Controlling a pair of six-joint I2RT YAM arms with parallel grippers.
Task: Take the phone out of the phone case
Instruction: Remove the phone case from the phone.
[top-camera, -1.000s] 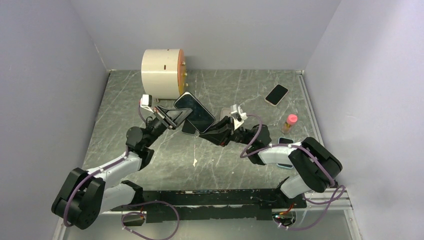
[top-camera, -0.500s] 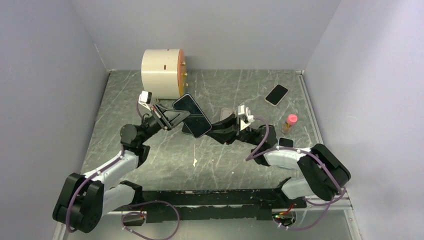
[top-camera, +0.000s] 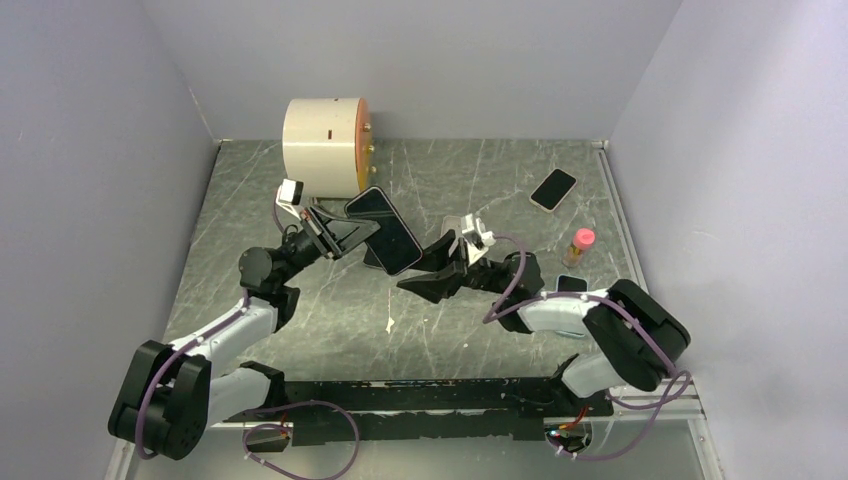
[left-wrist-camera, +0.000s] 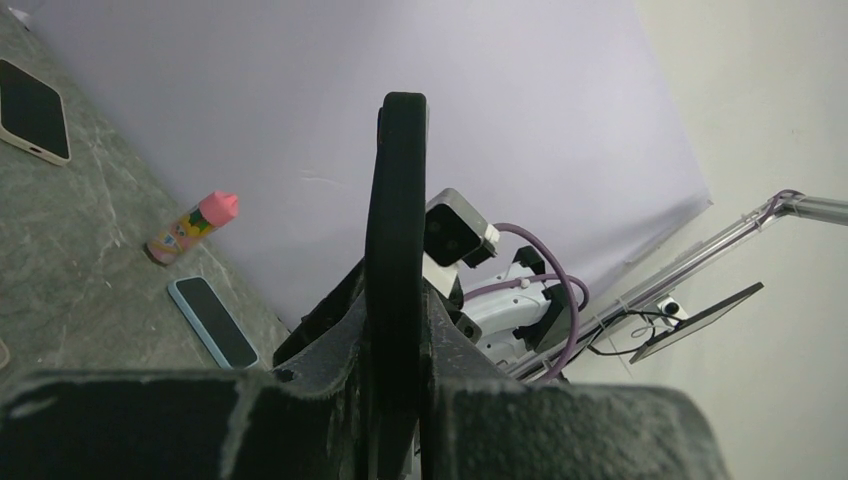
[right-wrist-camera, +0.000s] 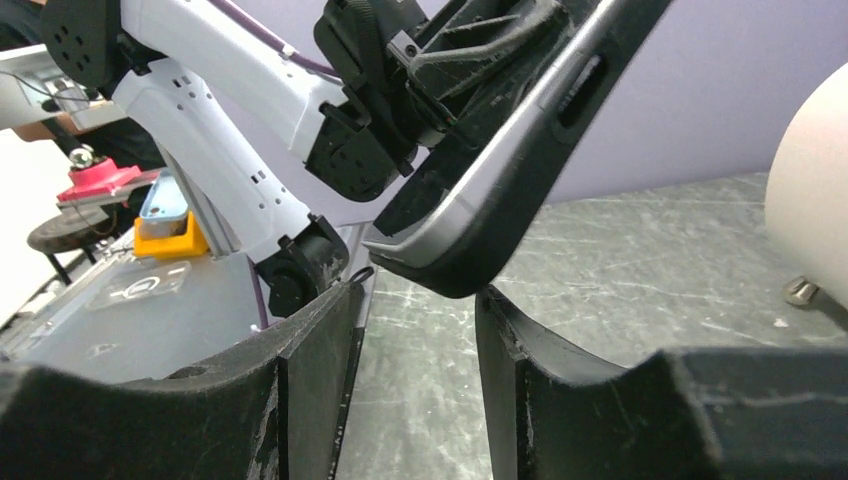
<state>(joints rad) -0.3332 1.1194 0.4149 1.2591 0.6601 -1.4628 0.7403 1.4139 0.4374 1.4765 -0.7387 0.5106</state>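
Left gripper (top-camera: 352, 232): clamped on one long edge of the phone (top-camera: 388, 232) and holding it clear of the table (top-camera: 450, 345), tilted, with the screen facing up. In the left wrist view the dark case (left-wrist-camera: 396, 200) stands edge-on between the two pads (left-wrist-camera: 335, 345).

Right gripper (right-wrist-camera: 415, 310): jaws apart and holding nothing. The phone's lower corner hangs just above the gap between its fingers (right-wrist-camera: 310, 380) and touches neither.

The phone appears to be in the case; how fully it is seated cannot be told from these views.

Farther out, a white drum (top-camera: 322, 146) stands at the far left of the table. A second phone (top-camera: 553, 189) lies at the far right, with a pink-capped bottle (top-camera: 579, 245) near it. A blue-cased phone (left-wrist-camera: 212, 322) lies beside the right arm.
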